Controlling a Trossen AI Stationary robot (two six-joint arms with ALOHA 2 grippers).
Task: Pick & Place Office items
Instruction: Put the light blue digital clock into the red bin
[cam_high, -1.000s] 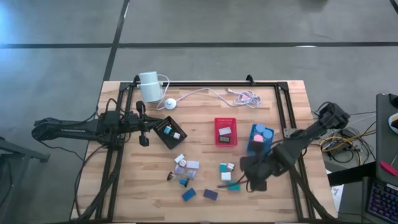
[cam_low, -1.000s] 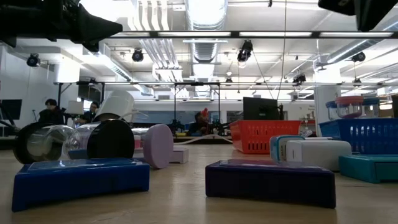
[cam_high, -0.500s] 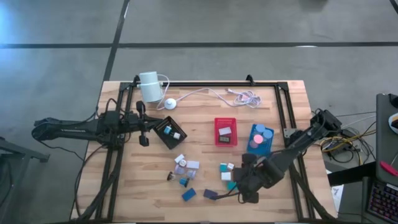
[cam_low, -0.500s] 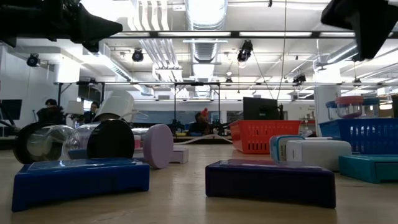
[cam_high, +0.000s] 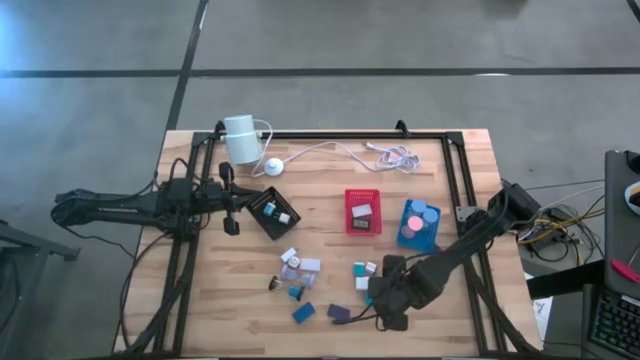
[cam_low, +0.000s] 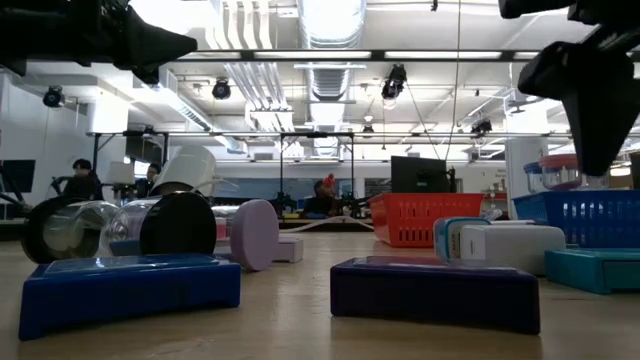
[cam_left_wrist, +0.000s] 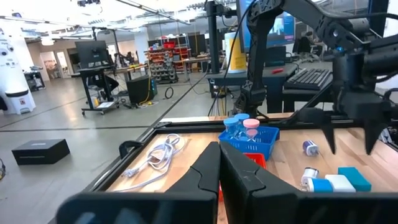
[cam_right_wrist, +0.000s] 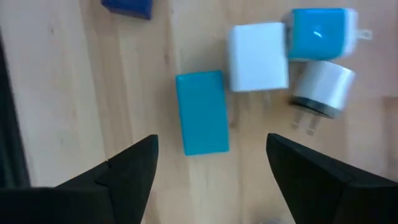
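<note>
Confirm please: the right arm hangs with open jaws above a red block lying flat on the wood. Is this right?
Not quite: the block is teal, not red, as the right wrist view shows. The right gripper does hang above it with jaws open, and it lies flat on the wood.

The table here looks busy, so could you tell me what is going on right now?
The right gripper hangs open over a teal block, next to a white block, holding nothing. The left gripper waits shut near the black tray. Other small pieces lie loose on the table.
</note>
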